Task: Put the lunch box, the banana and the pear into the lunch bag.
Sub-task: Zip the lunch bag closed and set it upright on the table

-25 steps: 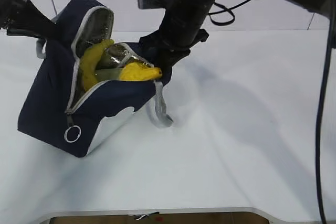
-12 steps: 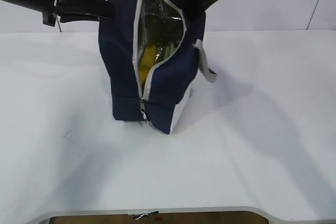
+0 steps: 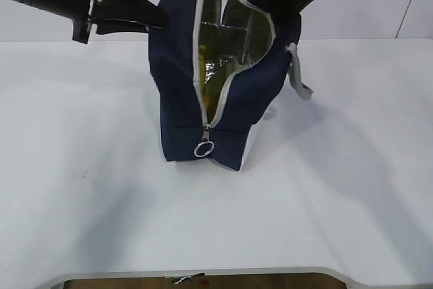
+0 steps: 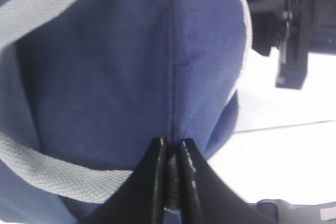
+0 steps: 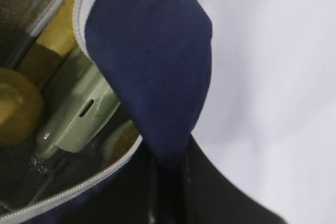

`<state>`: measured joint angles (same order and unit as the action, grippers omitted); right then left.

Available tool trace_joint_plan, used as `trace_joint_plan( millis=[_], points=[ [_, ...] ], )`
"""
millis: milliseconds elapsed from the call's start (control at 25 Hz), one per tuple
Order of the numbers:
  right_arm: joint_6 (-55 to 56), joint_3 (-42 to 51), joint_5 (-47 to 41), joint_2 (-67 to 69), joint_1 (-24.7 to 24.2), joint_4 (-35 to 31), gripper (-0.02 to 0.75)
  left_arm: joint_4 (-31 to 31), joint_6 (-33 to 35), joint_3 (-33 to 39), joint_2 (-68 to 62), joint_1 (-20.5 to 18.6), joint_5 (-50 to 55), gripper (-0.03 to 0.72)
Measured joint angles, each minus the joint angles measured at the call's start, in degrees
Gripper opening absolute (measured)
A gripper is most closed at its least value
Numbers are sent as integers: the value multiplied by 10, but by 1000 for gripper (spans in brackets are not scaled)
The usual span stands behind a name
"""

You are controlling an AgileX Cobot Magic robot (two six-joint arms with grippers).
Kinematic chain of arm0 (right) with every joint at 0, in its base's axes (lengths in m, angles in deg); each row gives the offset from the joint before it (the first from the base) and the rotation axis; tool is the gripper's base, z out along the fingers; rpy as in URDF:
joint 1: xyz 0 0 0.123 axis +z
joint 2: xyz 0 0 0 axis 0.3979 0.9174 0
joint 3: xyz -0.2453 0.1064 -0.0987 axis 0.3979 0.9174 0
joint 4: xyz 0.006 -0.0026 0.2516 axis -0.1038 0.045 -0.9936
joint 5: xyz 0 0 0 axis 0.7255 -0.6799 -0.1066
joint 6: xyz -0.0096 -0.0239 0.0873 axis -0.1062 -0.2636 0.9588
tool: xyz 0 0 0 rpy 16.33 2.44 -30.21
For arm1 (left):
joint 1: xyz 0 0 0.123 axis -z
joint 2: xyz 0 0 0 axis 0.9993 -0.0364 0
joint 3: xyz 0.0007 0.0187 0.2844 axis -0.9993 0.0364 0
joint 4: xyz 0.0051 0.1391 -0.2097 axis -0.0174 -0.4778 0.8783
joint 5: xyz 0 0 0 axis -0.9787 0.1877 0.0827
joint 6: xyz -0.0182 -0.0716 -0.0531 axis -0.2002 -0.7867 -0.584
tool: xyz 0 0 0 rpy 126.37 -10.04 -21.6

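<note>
White tabletop (image 3: 338, 201) fills pretty much the whole exterior shot, with a plain pale wall behind it. Sitting roughly in the middle is the lunch bag (image 3: 183, 86), navy fabric, standing upright on the table with its zipper open at the top so you can see the silver foil lining. The ring pull (image 3: 204, 148) hangs low on the front, near the bottom end of the zipper track.

Both arms have hold of it. The left gripper (image 4: 172, 182) comes in from the left side in the exterior view, and its wrist cam shows the jaws pinched tight on a navy seam of the bag, right by the grey webbing handle (image 4: 58, 179). The right gripper (image 5: 168, 182) is up at the back right edge of the opening, jaws clamped on a fold of the navy rim, so the bag hangs between the two pincers.

Inside, the right wrist cam shows the lunch box (image 5: 79, 114) with its sage-green lid lying down in the bag just below that pinched rim. Left of it is a rounded yellow-orange lump, looks like the pear (image 5: 16, 111). Above the lid is a yellowish strip, probably the banana (image 5: 58, 35), though it's too cropped to be sure.
</note>
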<state>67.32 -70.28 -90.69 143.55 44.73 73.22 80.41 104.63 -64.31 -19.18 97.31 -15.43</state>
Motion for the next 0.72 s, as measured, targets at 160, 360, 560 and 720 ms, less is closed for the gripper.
trace_joint_plan(
  millis=[160, 360, 560, 720],
  points=[
    [0, 0, 0, 0, -1, 9, 42, 9, -13, 0, 0, 38, -39, 23],
    [0, 0, 3, 13, -1, -2, 43, 9, -24, 0, -1, 49, -91, 23],
    [0, 0, 9, 28, -3, -24, 110, 20, -26, 0, -36, 49, -101, 23],
    [0, 0, 18, 39, -4, -34, 198, 25, -27, 0, -58, 49, -100, 24]
  ],
)
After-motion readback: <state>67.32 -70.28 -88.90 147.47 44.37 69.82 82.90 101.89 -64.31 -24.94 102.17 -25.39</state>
